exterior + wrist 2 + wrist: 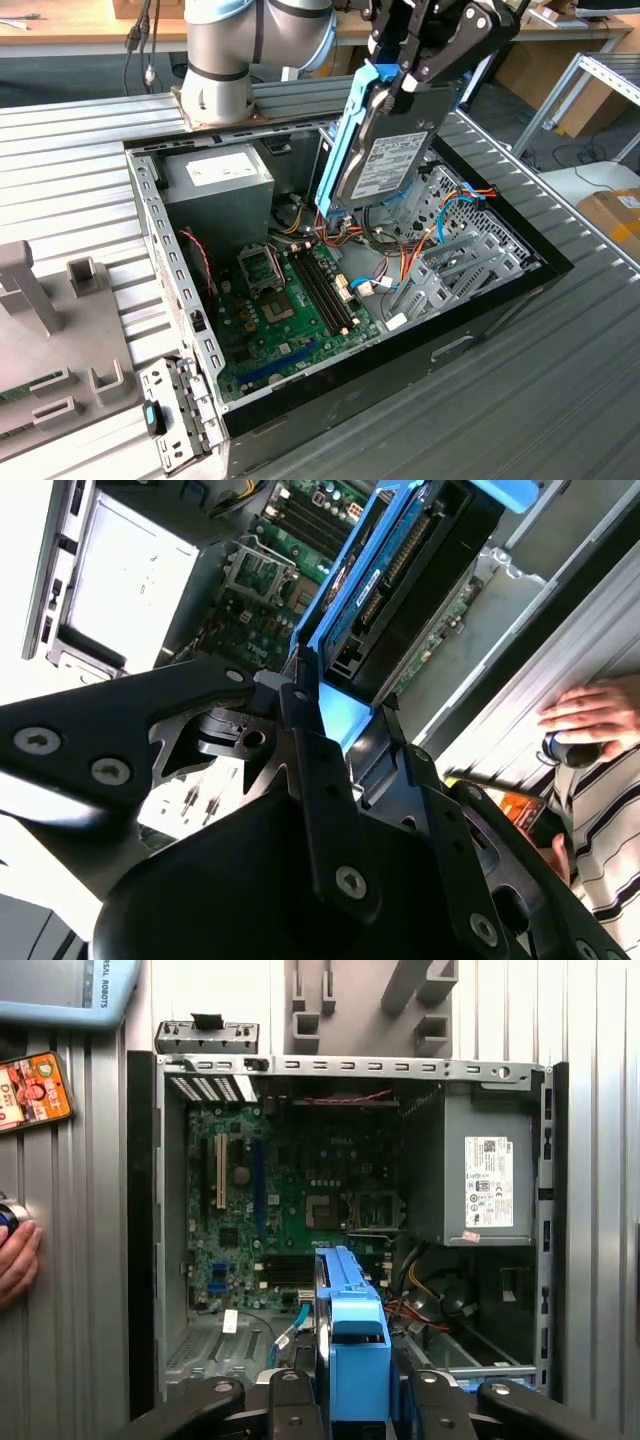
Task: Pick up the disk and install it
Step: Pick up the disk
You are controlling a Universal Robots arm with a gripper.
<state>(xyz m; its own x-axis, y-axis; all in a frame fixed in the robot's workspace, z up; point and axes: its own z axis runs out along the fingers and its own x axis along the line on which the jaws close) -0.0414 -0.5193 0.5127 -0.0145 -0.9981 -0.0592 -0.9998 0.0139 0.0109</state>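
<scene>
Between the clenched jaws of the gripper (405, 80), the disk (385, 150) is gripped by its upper end, long axis steeply tilted, hanging down from the jaws above the open case (400, 372).

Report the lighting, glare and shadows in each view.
Exterior view: even light, the disk clearly lit. Second wrist view: strong glare whitens the power supply. First wrist view: even light, with shadow deep inside the computer case by the cables.
</scene>
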